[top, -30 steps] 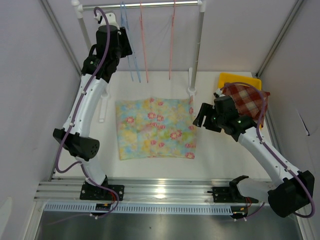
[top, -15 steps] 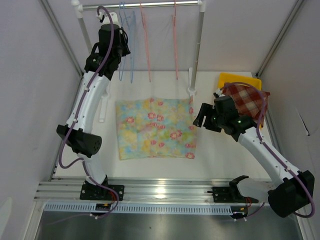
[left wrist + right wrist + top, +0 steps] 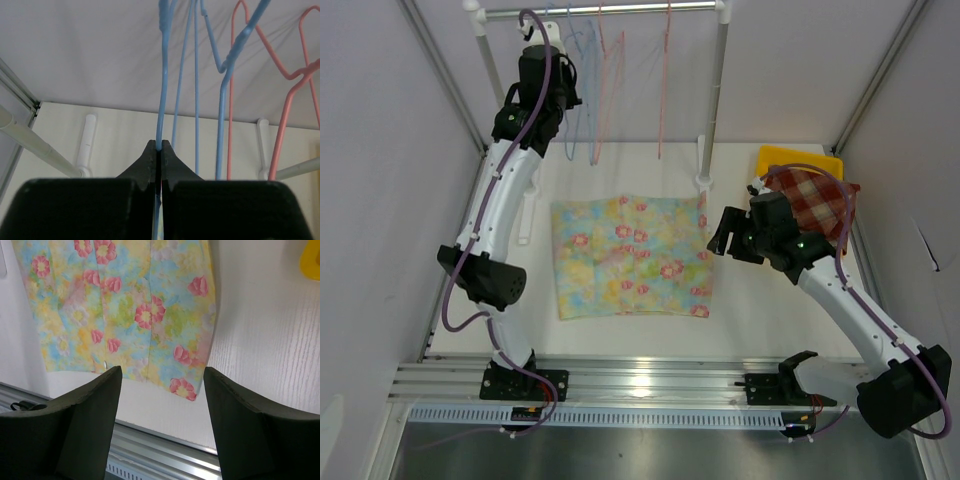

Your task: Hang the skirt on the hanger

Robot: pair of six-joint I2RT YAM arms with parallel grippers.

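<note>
Table: white surface that carries everything; my two bases sit at its near edge.
Rack: stands along the far edge, its bar across the top and its feet on the table.
Skirt: floral, yellow and blue with pink blooms, spread flat in the middle of the table, between the rack's feet and the near edge. My right wrist camera looks down on its near right corner. Neither of my grippers touches it, and it is not on any hanger.
Left arm: stretched up along the left edge toward the rack's bar.
Right arm: bent in from the near right corner toward the skirt's right edge.
Plaid cloth: red check, heaped in the far right corner, partly on the yellow tray.
Yellow tray: far right corner, mostly under the plaid cloth.
Pink hangers: hanging from the bar, right of the blue ones.
Blue hanger: hangs at the bar's left end; one of its thin wires runs down into my left jaws.
Left gripper: jaws pressed together, pinching that blue wire between the tips.
Right gripper: jaws spread wide, nothing between them, held above the table just beside the skirt's right edge.
</note>
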